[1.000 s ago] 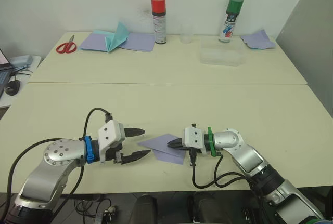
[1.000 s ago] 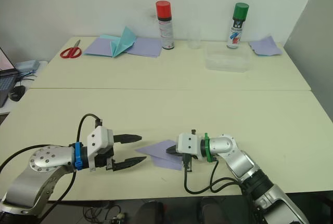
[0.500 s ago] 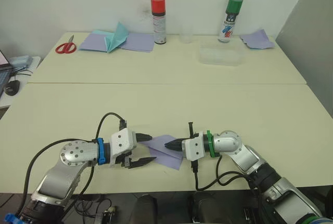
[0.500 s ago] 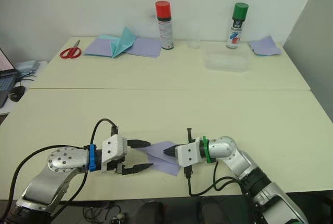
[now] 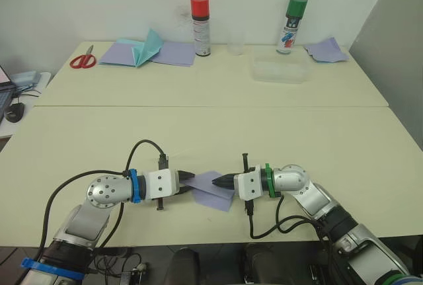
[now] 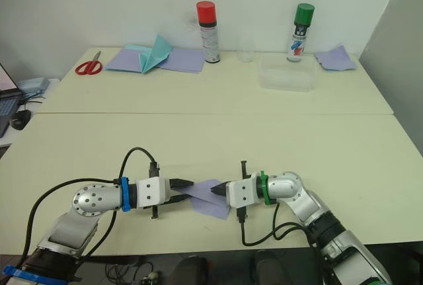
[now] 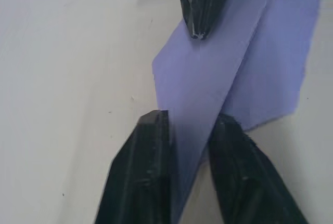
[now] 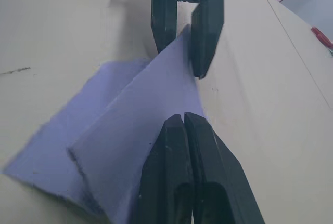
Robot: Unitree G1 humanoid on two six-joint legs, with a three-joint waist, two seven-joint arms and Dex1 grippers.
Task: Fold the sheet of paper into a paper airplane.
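Folded lavender-purple sheet of paper (image 5: 213, 190) lies at the near edge of the cream table (image 5: 277, 133), between the two arms. Long axis runs roughly left-right across the robot, pointed end toward the left gripper (image 5: 186, 179), ragged wider end toward the right side and the near table edge.

Left gripper: fingers (image 7: 148, 167) straddle the pointed end, one each side of a raised fold, a narrow gap between them. It is closing on the paper, not pinching it yet.

Right gripper (image 6: 219, 189): fingers pressed together (no gap in its wrist view), tips down on the upper flap, pinning it from the opposite side.

Versus a second ago: the left arm has reached in; its fingers were wide open and short of the paper then, now nearly closed around the tip. The paper has hardly moved. The right gripper has kept its place on the paper.

Farther back: clear plastic tray (image 5: 280, 71), red-capped spray can (image 5: 201, 25), green-capped spray can (image 5: 291, 24), red-handled scissors (image 5: 84, 58), teal folded paper (image 5: 149, 45) on flat lavender sheets (image 5: 173, 53).
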